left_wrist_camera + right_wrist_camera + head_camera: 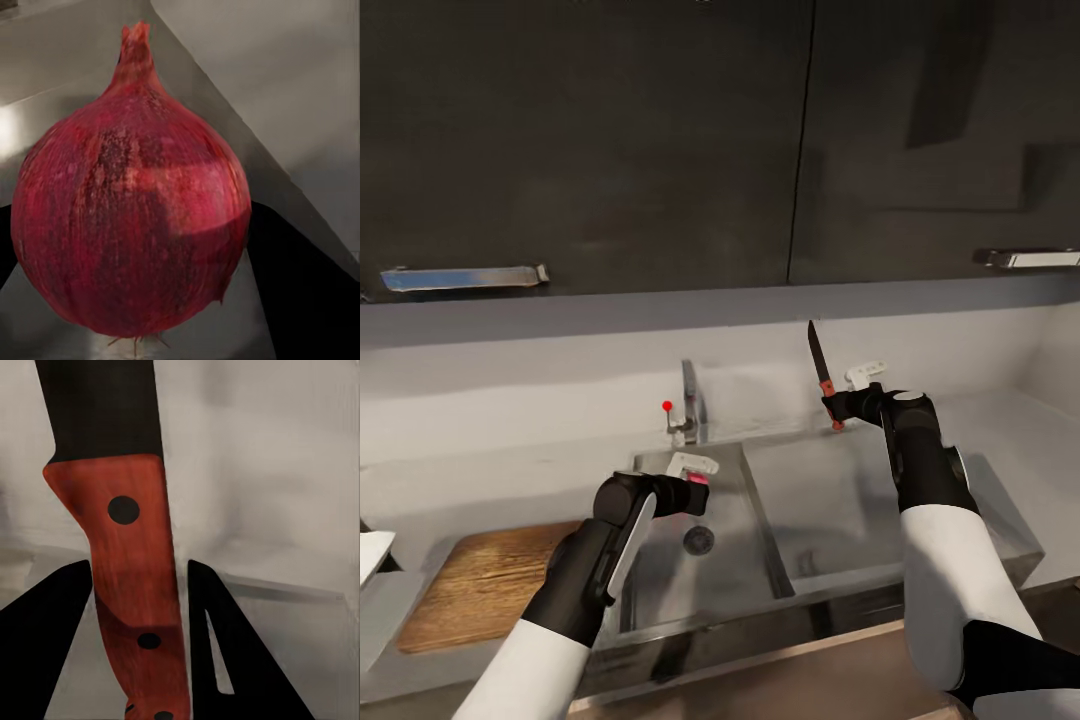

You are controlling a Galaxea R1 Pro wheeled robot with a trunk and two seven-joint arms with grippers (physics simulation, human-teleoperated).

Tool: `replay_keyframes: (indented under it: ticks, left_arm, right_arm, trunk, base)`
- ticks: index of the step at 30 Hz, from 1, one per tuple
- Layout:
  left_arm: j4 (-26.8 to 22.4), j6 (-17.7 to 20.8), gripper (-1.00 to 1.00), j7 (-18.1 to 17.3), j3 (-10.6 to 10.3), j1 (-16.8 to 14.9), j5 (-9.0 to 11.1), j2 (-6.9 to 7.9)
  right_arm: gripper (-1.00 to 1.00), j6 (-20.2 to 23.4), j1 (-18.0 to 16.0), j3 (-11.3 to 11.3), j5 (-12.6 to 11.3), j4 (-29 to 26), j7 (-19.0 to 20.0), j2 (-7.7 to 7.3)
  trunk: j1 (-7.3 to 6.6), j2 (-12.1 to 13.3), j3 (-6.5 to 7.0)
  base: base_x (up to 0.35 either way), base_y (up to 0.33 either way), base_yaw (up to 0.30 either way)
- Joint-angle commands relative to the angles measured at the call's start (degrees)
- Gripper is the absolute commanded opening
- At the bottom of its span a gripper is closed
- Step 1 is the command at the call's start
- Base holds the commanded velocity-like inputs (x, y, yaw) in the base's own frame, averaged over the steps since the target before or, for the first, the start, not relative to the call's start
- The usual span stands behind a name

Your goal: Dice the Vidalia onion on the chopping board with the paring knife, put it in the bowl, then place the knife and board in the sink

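Observation:
The Vidalia onion (131, 217) is red-skinned and round, held between the dark fingers (300, 300) of my left gripper (698, 490). That gripper is shut on it over the basin of the sink (660, 590); a small pink part of the onion (698, 480) shows past the wrist. My right gripper (834, 408) is shut on the paring knife (818, 358), holding it upright above the steel drainboard (840, 500). Its reddish handle (135, 585) sits between the fingers (45, 645), dark blade pointing up. The chopping board (485, 580) lies on the countertop (480, 470) left of the sink. The white bowl (370, 555) shows at the left edge.
The chrome faucet (688, 400) with a red dot (667, 406) stands behind the basin, and the round drain (698, 540) lies below my left gripper. Dark wall cabinets (660, 140) hang above the grey backsplash. The counter continues right of the drainboard.

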Motion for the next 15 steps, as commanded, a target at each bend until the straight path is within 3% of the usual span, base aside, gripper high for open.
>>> replay_keyframes:
  ticks: [1, 15]
  left_arm:
    - [0.0, 0.3, -1.0, -0.1, 0.0, -0.1, 0.1, 0.0]
    - [0.0, 0.3, -1.0, -0.1, 0.0, -0.1, 0.1, 0.0]
  right_arm:
    - [-1.0, 0.1, -0.1, -0.2, 0.6, -0.1, 0.6, 0.08]
    - [-1.0, 0.1, -0.1, -0.2, 0.6, -0.1, 0.6, 0.08]
  trunk:
    - [0.04, -0.1, -0.12]
    - [0.04, -0.1, -0.1]
  base:
    - [0.0, 0.292, 0.162]
    - [0.0, 0.298, 0.033]
